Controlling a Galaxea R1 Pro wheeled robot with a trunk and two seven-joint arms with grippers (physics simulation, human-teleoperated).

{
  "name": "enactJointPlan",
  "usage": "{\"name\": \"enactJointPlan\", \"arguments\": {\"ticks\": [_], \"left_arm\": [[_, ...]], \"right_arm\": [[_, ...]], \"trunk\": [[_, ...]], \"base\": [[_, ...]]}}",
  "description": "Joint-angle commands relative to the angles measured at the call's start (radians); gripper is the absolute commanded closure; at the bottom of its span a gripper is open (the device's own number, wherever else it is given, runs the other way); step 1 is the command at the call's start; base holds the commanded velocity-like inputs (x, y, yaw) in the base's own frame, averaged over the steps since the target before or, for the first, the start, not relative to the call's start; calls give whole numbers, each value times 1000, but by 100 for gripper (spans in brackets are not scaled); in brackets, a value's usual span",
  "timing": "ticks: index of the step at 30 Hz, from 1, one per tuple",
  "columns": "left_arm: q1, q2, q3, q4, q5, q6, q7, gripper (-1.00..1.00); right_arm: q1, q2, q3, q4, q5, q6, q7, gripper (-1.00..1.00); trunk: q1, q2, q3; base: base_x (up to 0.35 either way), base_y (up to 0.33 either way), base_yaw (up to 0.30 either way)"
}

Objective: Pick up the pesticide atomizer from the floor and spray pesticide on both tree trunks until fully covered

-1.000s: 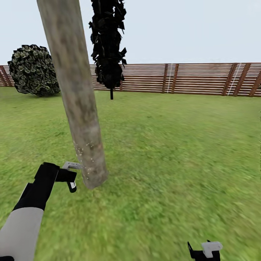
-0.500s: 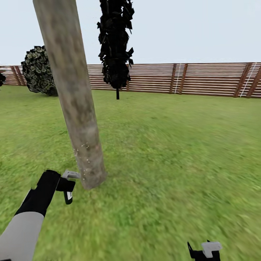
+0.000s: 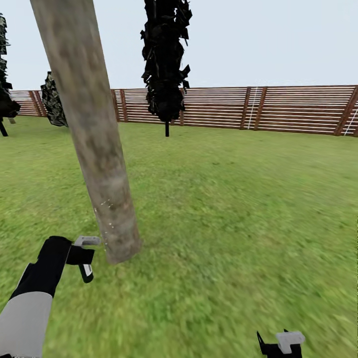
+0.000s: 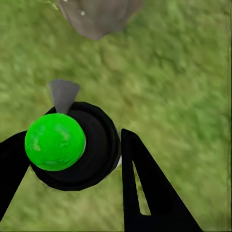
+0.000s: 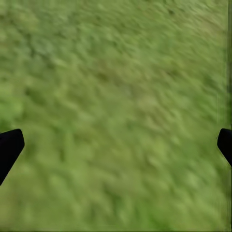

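while clamped in the left end effector (image 4: 67, 159), the pesticide atomizer (image 4: 72, 145) faces the tree trunk (image 3: 107, 199).

Brown slat fence (image 3: 298, 109) rings green lawn (image 3: 238, 209).

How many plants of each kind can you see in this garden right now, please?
Thick-trunked tree: 1
Dark-leaved thin-stemmed trees: 2
Leafy bush: 1
Total: 4
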State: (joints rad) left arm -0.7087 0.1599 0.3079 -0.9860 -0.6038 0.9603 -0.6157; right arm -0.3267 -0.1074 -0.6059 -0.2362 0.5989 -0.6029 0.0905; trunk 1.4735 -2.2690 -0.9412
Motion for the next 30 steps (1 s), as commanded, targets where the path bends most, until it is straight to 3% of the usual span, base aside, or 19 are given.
{"name": "enactJointPlan", "arguments": {"ticks": [1,8,12,15,18,23,26,30], "left_arm": [[0,0,3,0,5,0,-1,100],[2,-53,-26,13,-3,-2,5,100],[2,-43,-22,14,-5,-2,5,100],[2,-4,-21,16,-3,-2,5,100],[2,12,-22,18,-1,-3,5,100],[3,-7,-28,18,5,-2,4,100],[3,-46,-30,18,2,-4,4,100],[3,-44,-26,18,-4,-5,4,100]], "right_arm": [[0,0,0,0,0,0,0,-100],[0,0,0,0,-1,0,0,-100],[0,0,0,0,-1,0,0,-100],[0,0,0,0,-1,0,0,-100],[0,0,0,0,-1,0,0,-100],[0,0,0,0,-1,0,0,-100],[0,0,0,0,-1,0,0,-100],[0,0,0,0,-1,0,0,-100]], "trunk": [[0,0,0],[0,0,0],[0,0,0],[0,0,0],[0,0,0],[0,0,0],[0,0,0],[0,0,0]], "base": [[129,-260,0],[9,-263,0],[-206,-216,52],[-67,-256,242],[21,-269,271],[151,-249,258],[208,-223,65],[220,-215,10]]}}
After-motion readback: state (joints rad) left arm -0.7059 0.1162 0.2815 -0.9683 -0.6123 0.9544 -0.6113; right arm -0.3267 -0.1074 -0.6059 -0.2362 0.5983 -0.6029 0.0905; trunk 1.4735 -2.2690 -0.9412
